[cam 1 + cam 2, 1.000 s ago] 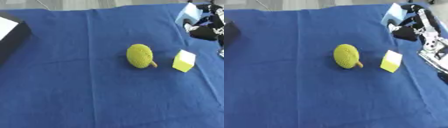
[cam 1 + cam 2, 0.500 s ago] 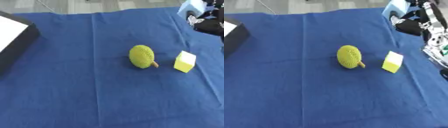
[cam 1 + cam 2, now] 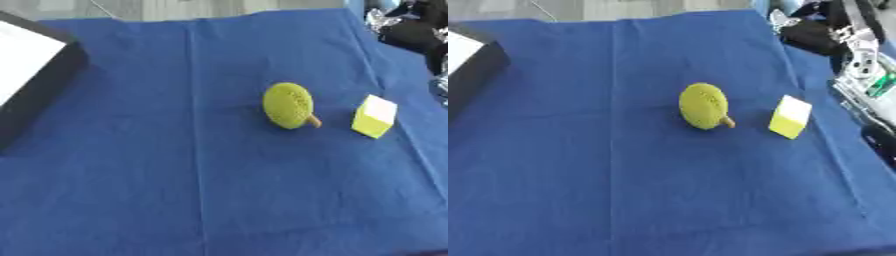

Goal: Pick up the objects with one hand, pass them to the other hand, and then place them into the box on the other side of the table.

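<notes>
1. A blue cloth (image 3: 175, 175) covers the table and fills nearly the whole frame, with a crease running top to bottom left of centre.
2. A black box (image 3: 39, 85) with a white inside sits at the upper left edge, partly cut off by the frame.
3. The robot's right hand (image 3: 815, 37) shows as a dark blurred shape at the upper right corner, over the cloth's far edge; whether its fingers are open or curled cannot be told. The left hand shows in neither view.
4. A yellow-green round fruit (image 3: 289, 105) with a short brown stem lies right of centre.
5. A yellow block (image 3: 374, 116) with a pale top stands just right of the fruit, apart from it.
</notes>
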{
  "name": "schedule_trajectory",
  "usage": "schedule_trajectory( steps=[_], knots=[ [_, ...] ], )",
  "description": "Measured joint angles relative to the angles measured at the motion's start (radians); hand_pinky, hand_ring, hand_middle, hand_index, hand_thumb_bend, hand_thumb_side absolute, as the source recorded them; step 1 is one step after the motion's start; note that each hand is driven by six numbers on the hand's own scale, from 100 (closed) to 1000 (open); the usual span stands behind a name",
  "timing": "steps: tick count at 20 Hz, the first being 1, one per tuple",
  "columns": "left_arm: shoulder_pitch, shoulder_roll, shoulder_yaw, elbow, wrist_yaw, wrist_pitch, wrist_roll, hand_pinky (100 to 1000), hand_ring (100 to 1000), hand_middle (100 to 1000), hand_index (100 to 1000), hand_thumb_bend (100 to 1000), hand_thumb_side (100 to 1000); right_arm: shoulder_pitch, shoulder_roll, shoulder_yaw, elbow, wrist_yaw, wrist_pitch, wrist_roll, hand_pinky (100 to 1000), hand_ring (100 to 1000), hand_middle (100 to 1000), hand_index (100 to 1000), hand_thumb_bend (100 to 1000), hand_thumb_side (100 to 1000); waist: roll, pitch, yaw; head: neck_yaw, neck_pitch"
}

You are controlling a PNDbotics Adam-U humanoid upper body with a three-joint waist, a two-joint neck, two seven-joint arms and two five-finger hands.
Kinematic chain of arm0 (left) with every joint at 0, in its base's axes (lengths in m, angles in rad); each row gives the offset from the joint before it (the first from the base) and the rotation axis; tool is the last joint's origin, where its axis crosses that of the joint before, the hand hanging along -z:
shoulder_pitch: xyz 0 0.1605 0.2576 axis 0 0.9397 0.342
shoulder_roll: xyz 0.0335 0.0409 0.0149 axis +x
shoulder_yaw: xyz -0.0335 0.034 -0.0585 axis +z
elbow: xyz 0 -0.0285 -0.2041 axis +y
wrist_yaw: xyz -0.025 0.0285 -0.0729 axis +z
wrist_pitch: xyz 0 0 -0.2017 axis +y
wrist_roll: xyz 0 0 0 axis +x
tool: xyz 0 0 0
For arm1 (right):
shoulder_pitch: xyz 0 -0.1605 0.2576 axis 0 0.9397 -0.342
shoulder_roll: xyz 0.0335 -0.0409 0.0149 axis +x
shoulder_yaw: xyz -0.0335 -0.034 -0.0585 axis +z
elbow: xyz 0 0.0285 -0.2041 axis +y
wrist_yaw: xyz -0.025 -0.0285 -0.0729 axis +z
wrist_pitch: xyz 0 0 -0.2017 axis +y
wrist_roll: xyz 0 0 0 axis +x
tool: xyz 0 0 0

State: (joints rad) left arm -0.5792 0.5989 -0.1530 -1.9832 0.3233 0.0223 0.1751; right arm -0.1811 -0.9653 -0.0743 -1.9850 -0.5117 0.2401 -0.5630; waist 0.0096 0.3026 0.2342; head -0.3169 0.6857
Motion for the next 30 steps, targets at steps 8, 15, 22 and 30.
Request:
schedule_trajectory(
  steps=[8, 15, 22, 30],
  knots=[
    [-0.029, 0.008, -0.011, 0.000, -0.007, 0.018, -0.019, 720, 655, 698, 767, 100, 578, -0.031, 0.050, 0.039, 0.000, 0.031, -0.032, 0.044, 354, 522, 707, 588, 100, 100, -0.003, -0.008, -0.007, 0.055, -0.017],
    [-0.038, 0.008, -0.012, 0.000, -0.007, 0.021, -0.017, 719, 654, 698, 765, 100, 576, -0.049, 0.073, 0.063, 0.000, 0.032, -0.044, 0.072, 352, 519, 706, 585, 100, 100, -0.004, -0.012, -0.010, 0.080, -0.074],
    [-0.039, 0.017, -0.017, 0.000, -0.008, 0.024, -0.014, 718, 654, 698, 764, 100, 574, -0.072, 0.107, 0.088, 0.000, 0.031, -0.038, 0.076, 345, 514, 701, 580, 100, 100, -0.006, -0.027, -0.017, 0.083, -0.068],
    [-0.054, 0.023, -0.029, 0.000, -0.008, 0.018, -0.024, 713, 657, 700, 763, 100, 568, -0.114, 0.154, 0.131, 0.000, 0.055, 0.000, 0.071, 341, 513, 699, 578, 100, 100, -0.011, -0.041, -0.019, 0.083, -0.017]
  ],
)
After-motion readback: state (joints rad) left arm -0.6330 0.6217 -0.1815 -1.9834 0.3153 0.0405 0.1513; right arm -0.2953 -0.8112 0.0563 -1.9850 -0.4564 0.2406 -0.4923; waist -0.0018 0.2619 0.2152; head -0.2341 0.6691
